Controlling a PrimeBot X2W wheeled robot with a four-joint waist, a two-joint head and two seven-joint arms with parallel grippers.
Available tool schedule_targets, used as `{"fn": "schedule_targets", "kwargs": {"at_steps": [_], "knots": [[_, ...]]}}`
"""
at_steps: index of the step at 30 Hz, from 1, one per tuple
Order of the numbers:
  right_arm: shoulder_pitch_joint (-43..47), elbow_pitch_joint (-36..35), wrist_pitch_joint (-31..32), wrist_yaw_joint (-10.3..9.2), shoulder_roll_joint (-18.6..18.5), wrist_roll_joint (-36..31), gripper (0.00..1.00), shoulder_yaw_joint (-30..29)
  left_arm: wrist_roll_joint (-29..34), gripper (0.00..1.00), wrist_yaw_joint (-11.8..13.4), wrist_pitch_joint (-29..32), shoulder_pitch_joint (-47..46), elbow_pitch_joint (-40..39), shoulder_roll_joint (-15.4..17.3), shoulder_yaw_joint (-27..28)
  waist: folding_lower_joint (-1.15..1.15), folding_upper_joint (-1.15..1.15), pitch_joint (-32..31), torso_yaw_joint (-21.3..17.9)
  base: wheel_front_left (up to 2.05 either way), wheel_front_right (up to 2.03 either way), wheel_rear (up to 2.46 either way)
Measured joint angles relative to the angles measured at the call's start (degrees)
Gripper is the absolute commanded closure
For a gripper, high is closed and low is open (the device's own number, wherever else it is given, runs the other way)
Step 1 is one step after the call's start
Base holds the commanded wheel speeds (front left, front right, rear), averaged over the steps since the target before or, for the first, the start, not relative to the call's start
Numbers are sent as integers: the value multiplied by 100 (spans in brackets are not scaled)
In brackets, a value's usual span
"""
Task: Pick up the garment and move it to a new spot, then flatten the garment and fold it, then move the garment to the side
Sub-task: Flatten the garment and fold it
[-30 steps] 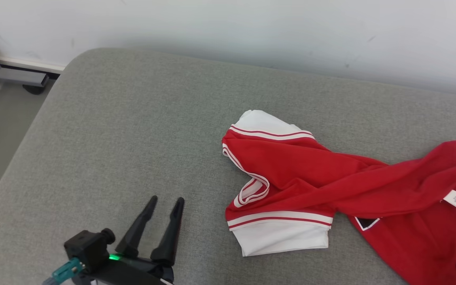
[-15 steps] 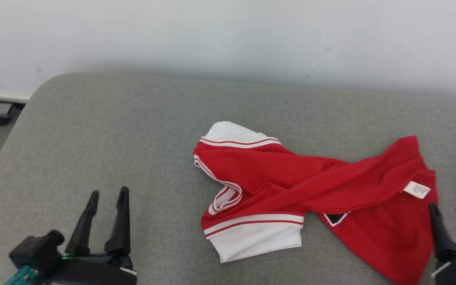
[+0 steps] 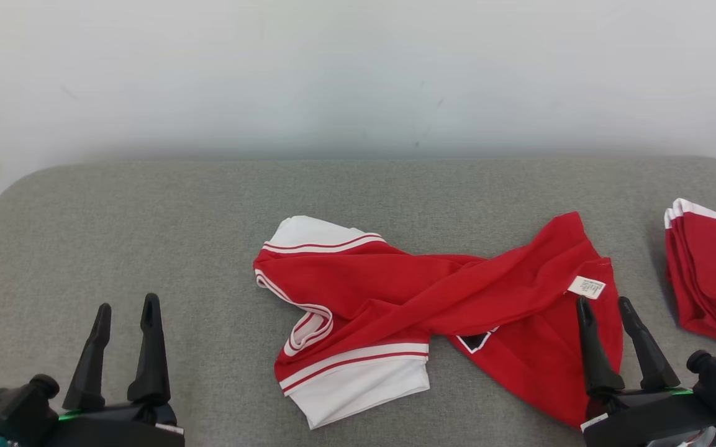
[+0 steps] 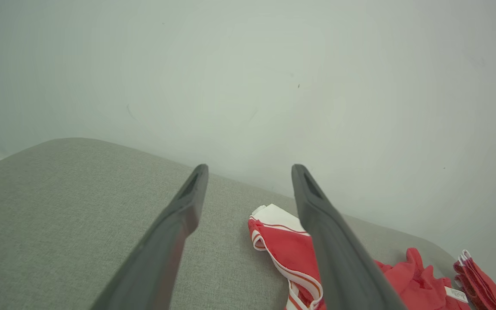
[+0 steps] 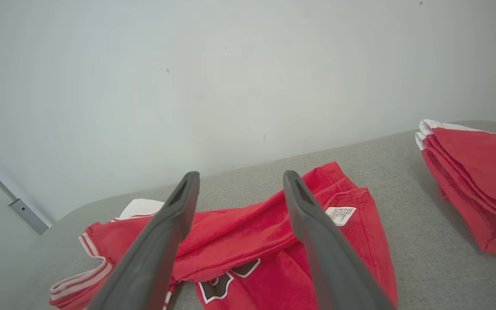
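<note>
A crumpled red jersey (image 3: 432,304) with white sleeves and striped trim lies twisted across the middle of the grey cushioned surface (image 3: 177,217); it also shows in the right wrist view (image 5: 248,232) and the left wrist view (image 4: 291,249). A white label (image 3: 586,287) sits at its right end. My left gripper (image 3: 125,309) stands open at the lower left, well apart from the jersey. Over the jersey's right end, just below the label, my right gripper (image 3: 605,303) is open and holds nothing.
A stack of folded red garments (image 3: 711,279) with white edges lies at the right edge of the surface, also seen as the stack (image 5: 475,176) in the right wrist view. A pale wall (image 3: 358,74) runs behind. Bare grey fabric stretches to the left.
The head camera has swung right, bringing the folded stack and the whole right gripper into view. The jersey itself lies as before.
</note>
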Motion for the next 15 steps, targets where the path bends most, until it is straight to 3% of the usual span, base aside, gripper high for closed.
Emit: {"fn": "schedule_targets", "kwargs": {"at_steps": [8,15], "knots": [[141,74,-327,0,-4,-314,0,88,114,0,-15,0,335,83,158,-27,0,0,-74,-148,0,0,0],[263,76,-250,0,-3,-436,0,-1,115,0,-104,0,488,144,178,-136,0,0,-35,-110,0,0,0]]}}
